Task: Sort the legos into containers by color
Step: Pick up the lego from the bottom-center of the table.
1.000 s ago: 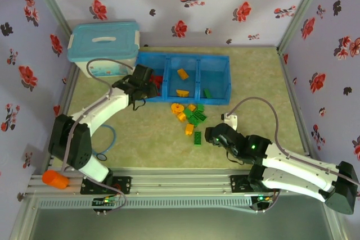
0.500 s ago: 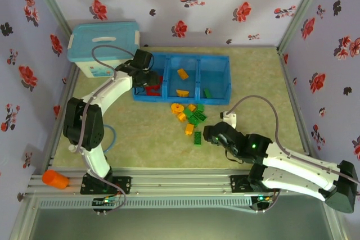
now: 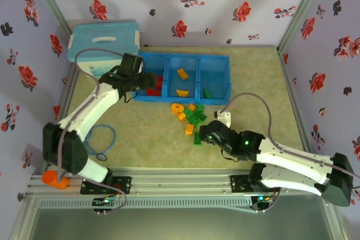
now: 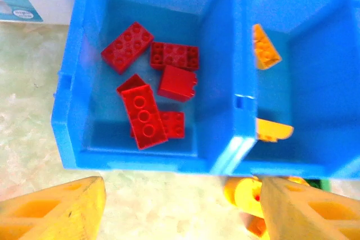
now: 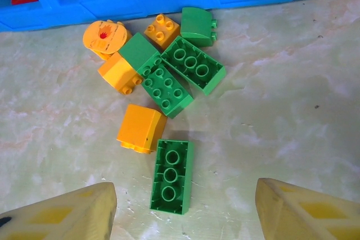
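The blue tray [image 3: 185, 56] stands at the back of the table. Its left compartment holds several red legos [image 4: 145, 115], the middle one two yellow-orange bricks [image 4: 264, 46], and the right one a green brick [image 3: 207, 93]. Loose green and yellow-orange legos [image 3: 191, 117] lie in front of the tray, the round yellow ring [image 5: 104, 36] among them. My left gripper [image 3: 147, 81] hovers open and empty over the tray's left end [image 4: 225, 150]. My right gripper [image 5: 183, 217] is open, and an upside-down green brick [image 5: 171, 176] lies on the table between its fingers, untouched.
A white box with a teal lid [image 3: 104, 49] stands left of the tray, behind my left arm. A blue cable loop [image 3: 100, 139] lies on the table at the left. An orange object [image 3: 54, 179] sits on the front rail. Flowered walls enclose the table.
My left arm has swung its elbow outward, while its gripper stayed over the tray's left compartment, shifting a little left. My right gripper has crept left toward the loose pile.
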